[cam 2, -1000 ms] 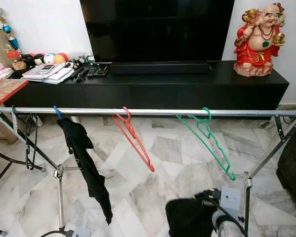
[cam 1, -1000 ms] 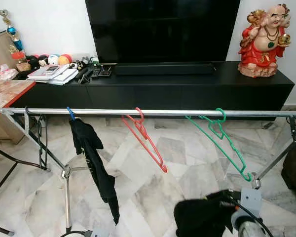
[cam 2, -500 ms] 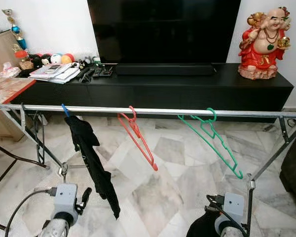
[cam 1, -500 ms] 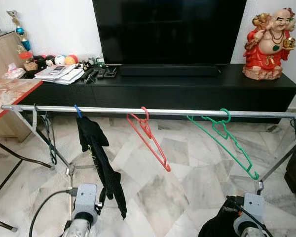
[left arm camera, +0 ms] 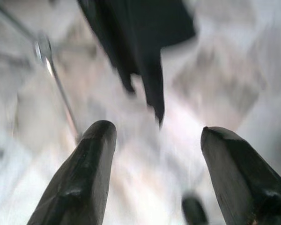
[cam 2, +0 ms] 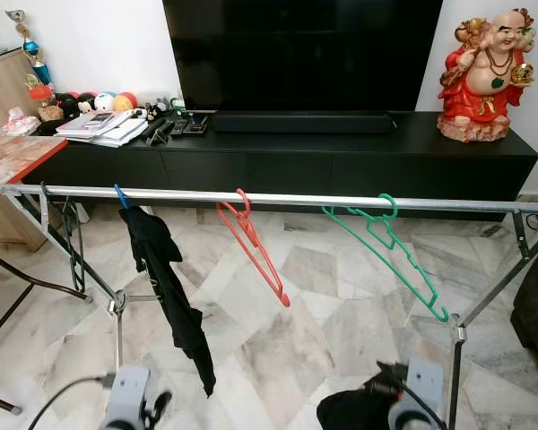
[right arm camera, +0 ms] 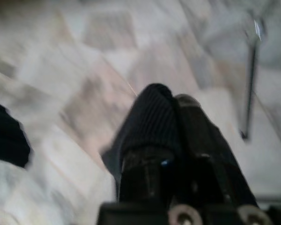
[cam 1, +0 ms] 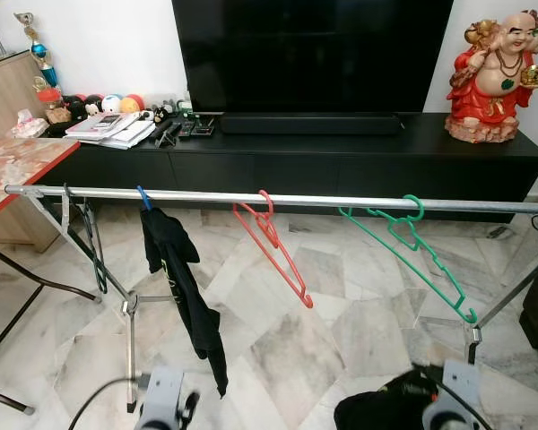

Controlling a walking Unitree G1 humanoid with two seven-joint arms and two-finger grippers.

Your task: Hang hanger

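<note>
Rail [cam 1: 278,201] crosses the head view at 12 o'clock carrying the red hanger [cam 1: 273,242] and green hanger [cam 1: 412,251], light, stiff, best taken near the hook; left wrist view: left gripper [left arm camera: 159,173] fingers apart; right wrist view: right gripper [right arm camera: 171,140] clamped on soft black cloth [cam 1: 386,412].

Your right gripper [right arm camera: 171,117] is wrapped in black cloth [cam 1: 386,414], fingertips hidden; both wrist views blur, and the frame's bottom edge crops the cloth.
</note>
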